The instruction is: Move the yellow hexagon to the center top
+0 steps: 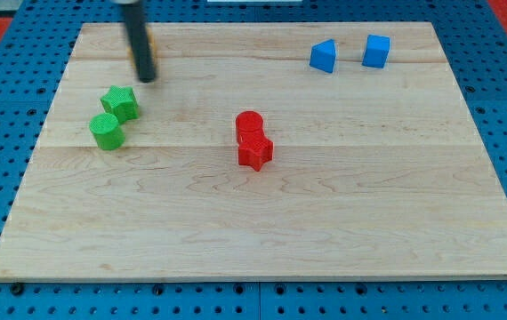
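Note:
My rod comes down at the view's top left and my tip (146, 78) is moving just over the wooden board (342, 222). Only thin yellow-orange slivers show at the rod's left and right edges, near the board's top edge; they seem to be the yellow block, mostly hidden behind the rod, and I cannot make out its shape. My tip is just below those slivers and above and to the right of the green star (121, 102).
A green cylinder (106, 132) touches the green star at its lower left. A red cylinder (249, 124) and a red star (255, 151) sit together near the middle. Two blue blocks (323, 56) (377, 51) lie at the top right.

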